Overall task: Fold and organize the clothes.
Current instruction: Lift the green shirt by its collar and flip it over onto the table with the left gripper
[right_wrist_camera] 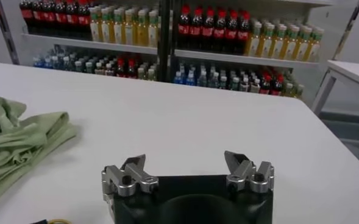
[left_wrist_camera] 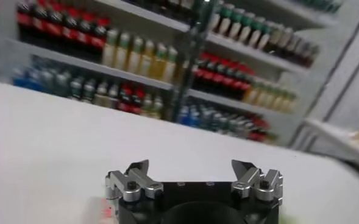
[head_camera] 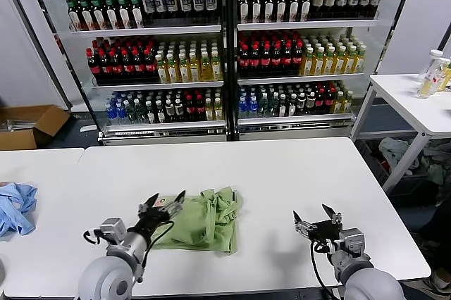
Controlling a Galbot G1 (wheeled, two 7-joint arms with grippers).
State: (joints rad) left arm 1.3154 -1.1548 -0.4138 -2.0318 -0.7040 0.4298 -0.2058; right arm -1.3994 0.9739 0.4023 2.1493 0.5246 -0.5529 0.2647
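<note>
The light green polo shirt lies folded into a rumpled bundle on the white table, near the front middle. It also shows in the right wrist view. My left gripper is open and empty, held well above the shirt's left part. My right gripper is open and empty over bare table to the right of the shirt, well apart from it. In the left wrist view my gripper faces bare table; a faint green and red patch shows beside it.
A light blue garment lies at the left table edge. Drink coolers full of bottles stand behind the table. A second white table with bottles is at the right, a cardboard box on the floor at left.
</note>
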